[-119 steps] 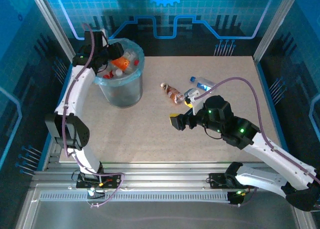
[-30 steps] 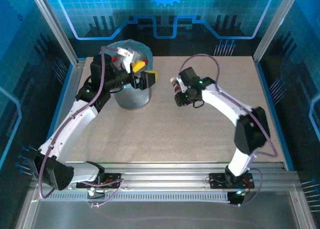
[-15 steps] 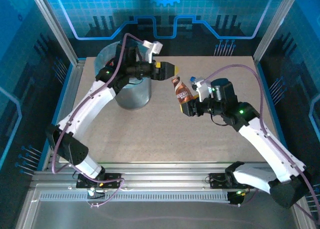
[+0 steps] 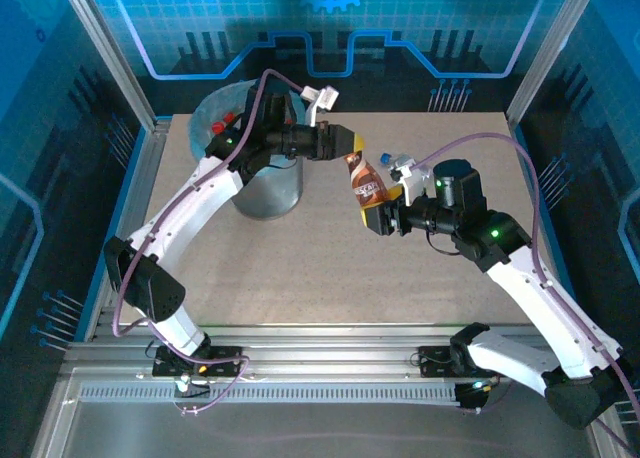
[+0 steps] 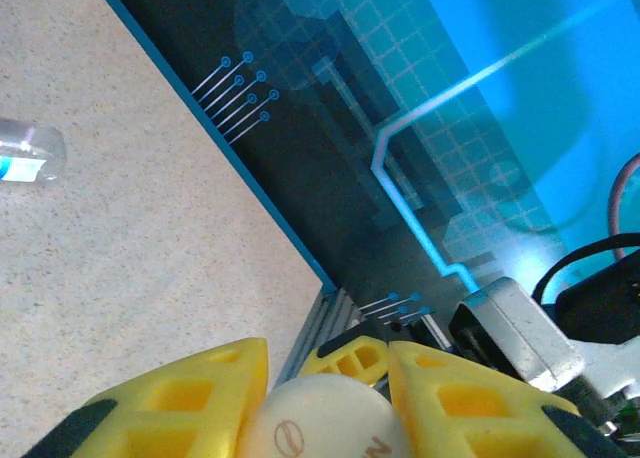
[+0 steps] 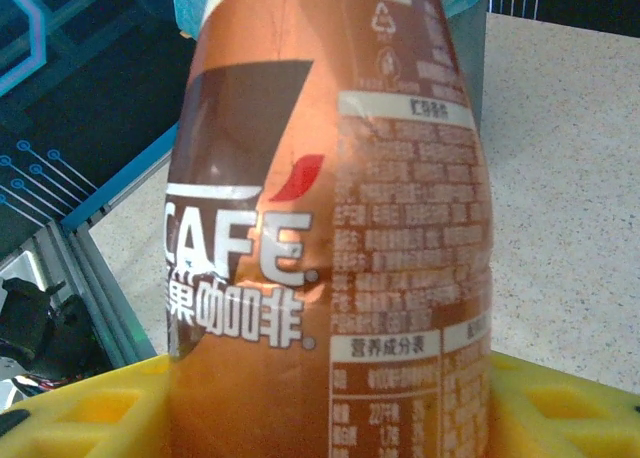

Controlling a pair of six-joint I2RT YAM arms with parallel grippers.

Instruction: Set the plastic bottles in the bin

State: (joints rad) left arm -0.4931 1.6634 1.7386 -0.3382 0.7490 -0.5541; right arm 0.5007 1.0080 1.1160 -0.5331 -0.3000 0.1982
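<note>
The left end effector (image 4: 343, 143) is closed narrow on the white cap (image 5: 325, 428) of the brown bottle (image 4: 367, 183); its yellow fingers press the cap from both sides. At the other end of the same bottle the right end effector (image 4: 380, 216) holds the lower body between its fingers, so the bottle hangs tilted in the air between the two, above the tabletop (image 4: 300, 268). I judge this to be a handover: the bin (image 4: 268, 193) stands just behind the left end effector, beside its own arm, and well apart from the right one (probably too far for that arm). Nothing blocks the way back to the bin's mouth, but the right fingers must let go first, otherwise the arms pull against each other. Farther out, beyond the left fingers, a clear bottle (image 5: 25, 153) with a blue label lies on the tabletop.
</note>
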